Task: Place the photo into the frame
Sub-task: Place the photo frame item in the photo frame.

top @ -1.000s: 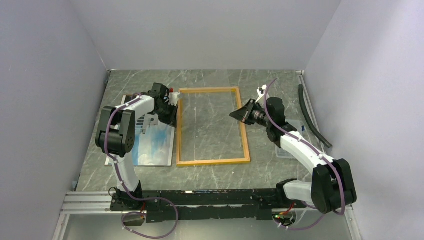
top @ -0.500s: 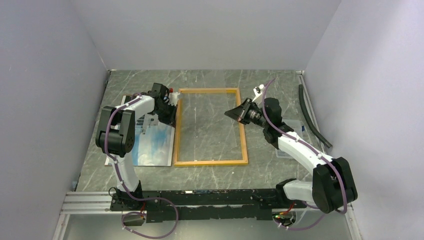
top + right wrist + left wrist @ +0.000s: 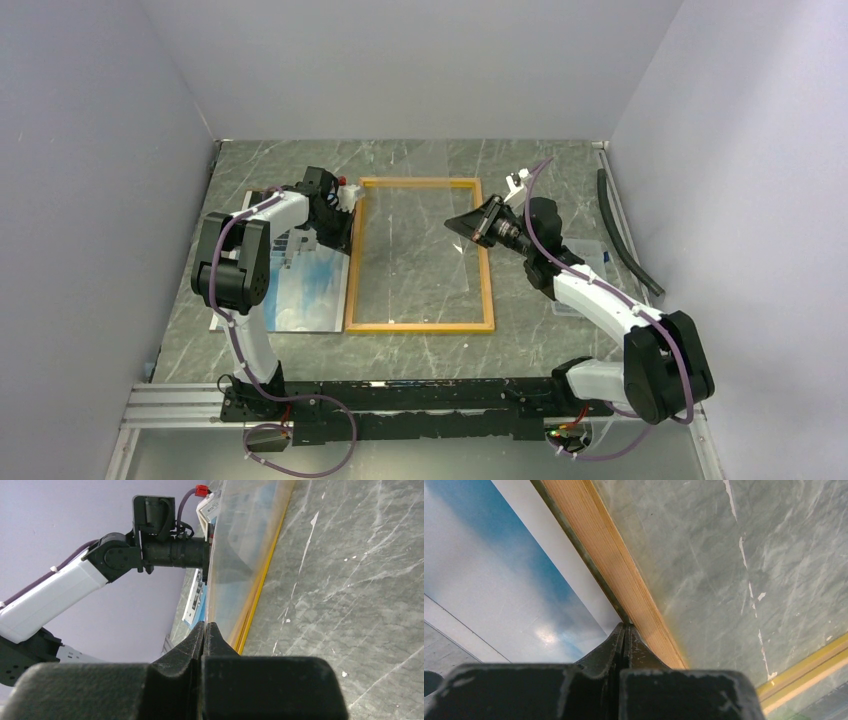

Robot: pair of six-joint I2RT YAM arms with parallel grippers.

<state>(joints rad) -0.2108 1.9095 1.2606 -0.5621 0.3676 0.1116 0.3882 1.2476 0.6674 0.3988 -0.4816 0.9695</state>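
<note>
The frame (image 3: pixel 420 325) lies flat mid-table, wood-coloured side up; its rail shows in the left wrist view (image 3: pixel 624 570) and its yellow edge in the right wrist view (image 3: pixel 265 580). The photo (image 3: pixel 300 290) lies picture-up just left of it, under my left arm, and its blue sky shows in the left wrist view (image 3: pixel 499 570). My left gripper (image 3: pixel 343 228) is shut, tips (image 3: pixel 625 626) pressed at the outer edge of the frame's left rail. My right gripper (image 3: pixel 455 224) is shut on the right edge of the clear pane (image 3: pixel 240 540), which is tilted up over the frame.
A black curved strip (image 3: pixel 630 235) lies along the right wall. A pale flat item (image 3: pixel 590 275) lies under my right arm. Walls close in the table on the left, back and right.
My right gripper has moved left and up with the pane's edge in it. The frame has turned slightly, its near end going left. My left gripper has stayed at the left rail.
</note>
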